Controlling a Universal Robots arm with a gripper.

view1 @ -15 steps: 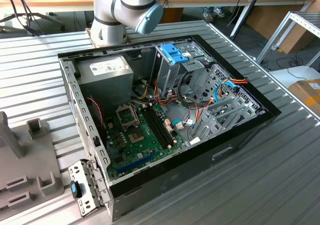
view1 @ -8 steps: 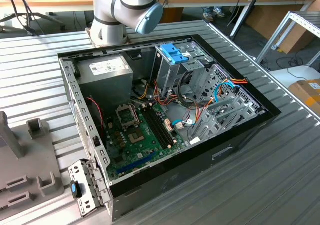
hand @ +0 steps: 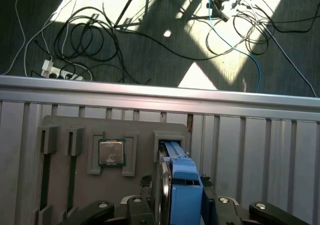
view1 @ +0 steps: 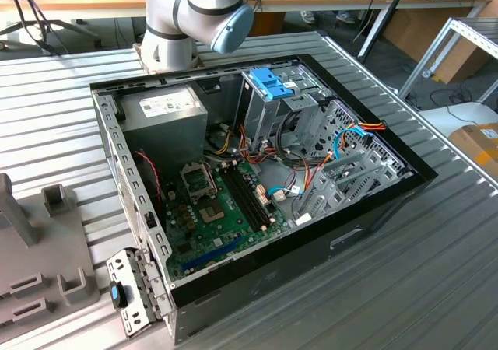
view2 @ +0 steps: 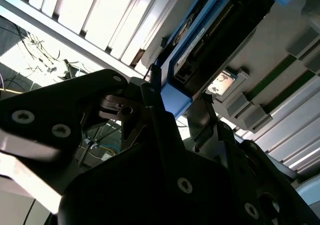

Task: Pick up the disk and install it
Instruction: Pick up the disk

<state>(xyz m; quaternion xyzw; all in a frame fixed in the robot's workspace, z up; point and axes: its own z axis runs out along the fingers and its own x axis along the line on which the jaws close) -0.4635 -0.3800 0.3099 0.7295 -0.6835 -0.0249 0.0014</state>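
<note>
- Setting: a ribbed metal table [view1: 443, 288] carries the whole arrangement. In the first wrist view a dark floor [hand: 125, 60] strewn with cables lies beyond the table's edge.
- Task object: the disk [hand: 184, 185] stands on edge in a slot of a grey holder plate [hand: 65, 185], with its blue end tab toward the camera. The second wrist view shows its dark body framed by a blue rail.
- Gripper: the gripper [hand: 181, 211] sits at the tab end of the disk, with its black housing on either side of the blue plastic. Whether it is clamped on the disk cannot be told.
- Neighbour: a processor chip [hand: 111, 151] lies flat in another pocket of the same plate, near the disk's slot but apart from it.
- Wider scene, exterior view: the holder plate lies on the table at the exterior view's left of an open computer case [view1: 373, 210].
- Case contents: a green motherboard [view1: 218, 210] lies inside the case. Beside it a grey drive cage [view1: 268, 113] topped by a blue latch stands at the far side, close to the arm [view1: 194, 8].
</note>
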